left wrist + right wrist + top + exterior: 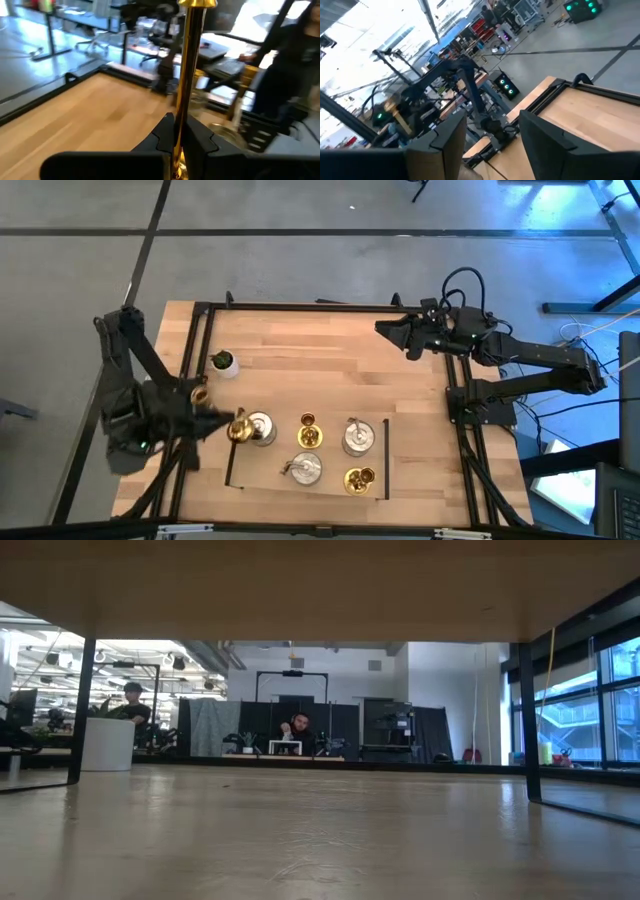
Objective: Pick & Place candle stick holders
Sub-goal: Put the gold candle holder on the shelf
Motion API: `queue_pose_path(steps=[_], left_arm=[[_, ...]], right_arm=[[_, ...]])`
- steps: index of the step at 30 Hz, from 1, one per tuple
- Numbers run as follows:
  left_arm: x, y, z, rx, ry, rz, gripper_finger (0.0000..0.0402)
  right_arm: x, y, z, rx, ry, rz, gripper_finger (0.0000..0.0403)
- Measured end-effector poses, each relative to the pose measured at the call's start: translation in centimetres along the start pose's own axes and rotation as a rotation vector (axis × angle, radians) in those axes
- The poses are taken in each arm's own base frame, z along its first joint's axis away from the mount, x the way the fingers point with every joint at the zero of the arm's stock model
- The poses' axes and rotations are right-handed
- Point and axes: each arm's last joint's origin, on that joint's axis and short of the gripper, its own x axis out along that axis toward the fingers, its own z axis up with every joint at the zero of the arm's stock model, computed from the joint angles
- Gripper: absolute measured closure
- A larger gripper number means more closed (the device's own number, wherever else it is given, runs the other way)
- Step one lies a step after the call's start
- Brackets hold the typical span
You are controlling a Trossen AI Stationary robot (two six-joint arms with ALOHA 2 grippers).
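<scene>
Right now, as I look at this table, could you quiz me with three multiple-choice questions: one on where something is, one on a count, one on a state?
1. Where is the right hand?
A. Above the table's far right corner
B. Resting on the floor
C. Beside the left hand

2. How many squat silver holders stand on the table?
A. Two
B. Three
C. Five

3. What is the left hand doing?
A. Open, empty
B. Shut on a gold holder's stem
C. Shut on a cup

Answers: 1 A, the high view shows it there, open. 2 B, three show from above. 3 B, its wrist view shows the fingers pinching the stem.
</scene>
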Motion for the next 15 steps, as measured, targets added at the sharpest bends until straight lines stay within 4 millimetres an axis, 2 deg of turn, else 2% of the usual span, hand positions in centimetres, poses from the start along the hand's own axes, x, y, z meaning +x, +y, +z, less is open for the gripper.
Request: queue_pose_path(steps=[4, 9, 15], left_arm=[[-0.6, -2.6, -1.2, 0.028, -0.007, -0.061, 0.039], [0.4, -5.6, -2.7, 0.122, 0.016, -0.114, 0.039], [2.2, -6.5, -4.1, 0.132, 0.061, -0.113, 0.039]], right_arm=[[0.0, 0.0, 0.0, 0.009, -0.011, -0.009, 0.0217], [0.0, 0.0, 0.1, 0.017, -0.016, -0.007, 0.0217], [0.0, 0.1, 0.2, 0.018, -0.026, 0.003, 0.0217]])
